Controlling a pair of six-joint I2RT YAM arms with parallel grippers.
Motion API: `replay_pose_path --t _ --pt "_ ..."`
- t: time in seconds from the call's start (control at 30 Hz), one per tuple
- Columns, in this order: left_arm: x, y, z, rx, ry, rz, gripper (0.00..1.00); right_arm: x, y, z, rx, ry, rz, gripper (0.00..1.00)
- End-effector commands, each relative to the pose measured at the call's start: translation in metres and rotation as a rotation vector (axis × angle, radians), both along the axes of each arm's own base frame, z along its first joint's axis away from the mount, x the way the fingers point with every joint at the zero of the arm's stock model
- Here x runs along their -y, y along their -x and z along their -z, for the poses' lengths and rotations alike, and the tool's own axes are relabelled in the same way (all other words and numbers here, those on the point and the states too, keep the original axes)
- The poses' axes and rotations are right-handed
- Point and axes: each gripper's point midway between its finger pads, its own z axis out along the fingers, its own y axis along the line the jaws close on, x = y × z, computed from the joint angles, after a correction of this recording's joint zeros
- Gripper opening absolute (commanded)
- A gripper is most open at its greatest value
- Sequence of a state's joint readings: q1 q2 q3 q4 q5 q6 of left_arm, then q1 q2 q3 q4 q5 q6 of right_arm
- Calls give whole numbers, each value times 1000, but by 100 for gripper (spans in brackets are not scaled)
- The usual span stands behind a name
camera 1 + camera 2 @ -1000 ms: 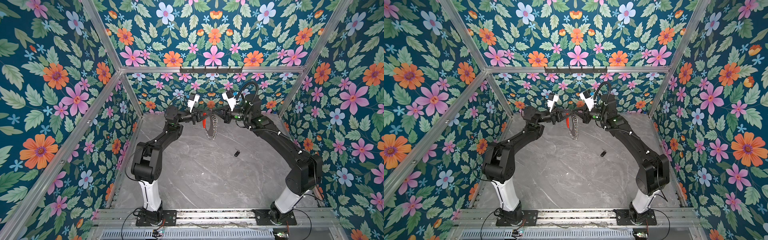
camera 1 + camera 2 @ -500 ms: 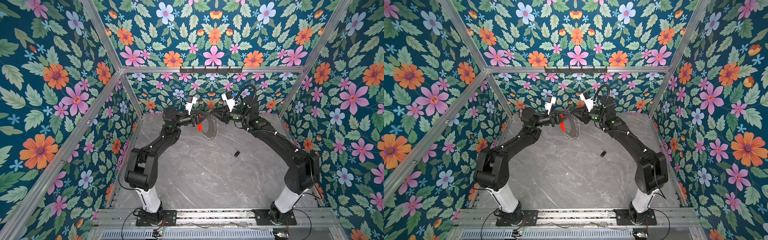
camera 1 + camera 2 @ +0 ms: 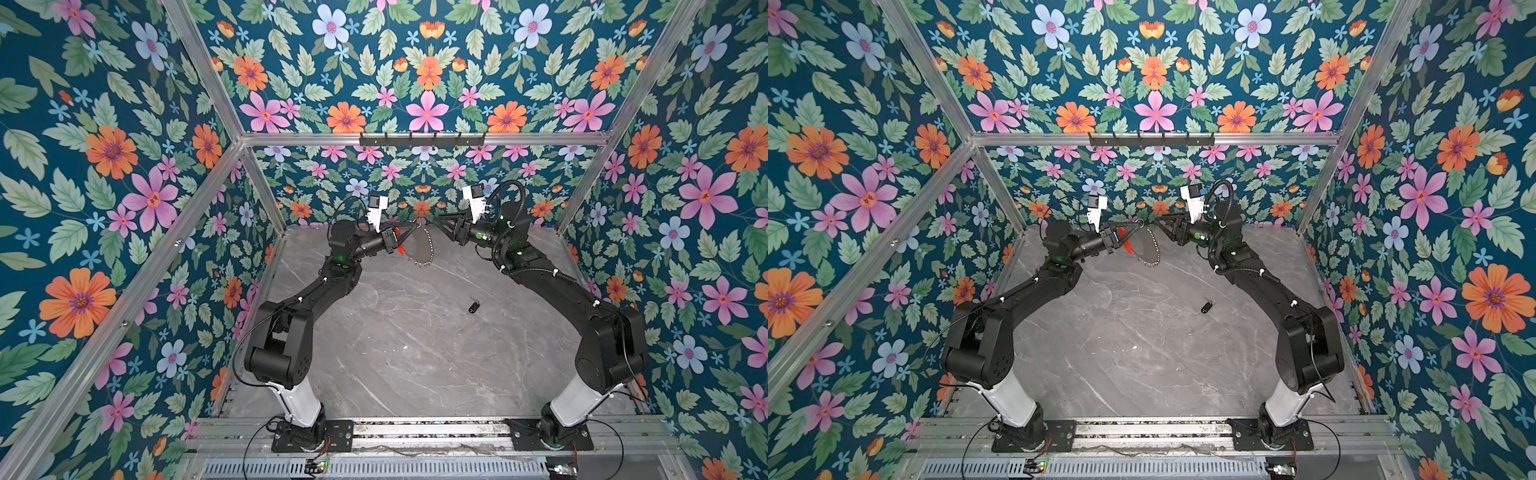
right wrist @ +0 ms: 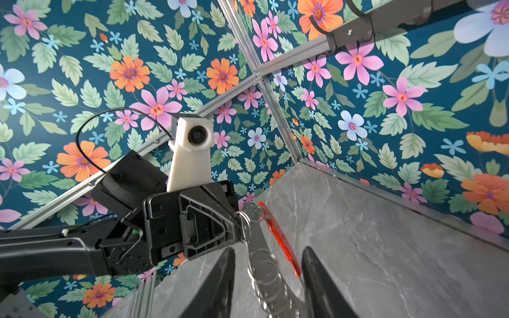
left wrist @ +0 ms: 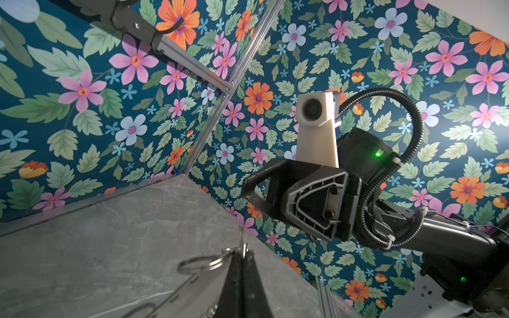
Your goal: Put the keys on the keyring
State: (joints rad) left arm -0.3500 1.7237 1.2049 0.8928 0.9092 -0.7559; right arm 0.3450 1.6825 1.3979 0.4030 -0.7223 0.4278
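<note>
Vs 1 s ago, R gripper (image 3: pixel 441 221) has let go: its jaws are now spread & sit just clear of the ring (image 3: pixel 420 249), which hangs from L gripper (image 3: pixel 410 229) alone, pinched tight on a small loop at the ring's top. But R gripper isn't done with the ring & is closing again beside it; the key (image 3: pixel 473 307) is still lying on the bench (image 3: pixel 395 353), well apart from R gripper, down toward its arm's base. Nothing threaded yet, imo; next job prob. closing R gripper at the ring's top.

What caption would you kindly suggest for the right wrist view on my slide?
Left gripper holds the keyring above the table; right gripper open, facing it.
</note>
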Motion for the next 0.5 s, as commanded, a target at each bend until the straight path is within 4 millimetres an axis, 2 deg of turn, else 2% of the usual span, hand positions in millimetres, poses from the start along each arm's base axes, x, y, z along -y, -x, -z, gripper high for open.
replay_pose_path --t 0.0,0.1,0.27,0.47 --pt "0 5 -26 93 68 -33 0 -5 -4 -9 -4 -50 -12 40" --pt "3 8 -31 115 111 -59 0 -17 -2 -8 -17 -64 -45 35" --pt "-7 4 -40 140 215 -155 0 -36 5 -4 -29 -83 -90 23" --pt "-12 -1 -42 135 299 -236 0 -41 7 -5 -43 -109 -93 17"
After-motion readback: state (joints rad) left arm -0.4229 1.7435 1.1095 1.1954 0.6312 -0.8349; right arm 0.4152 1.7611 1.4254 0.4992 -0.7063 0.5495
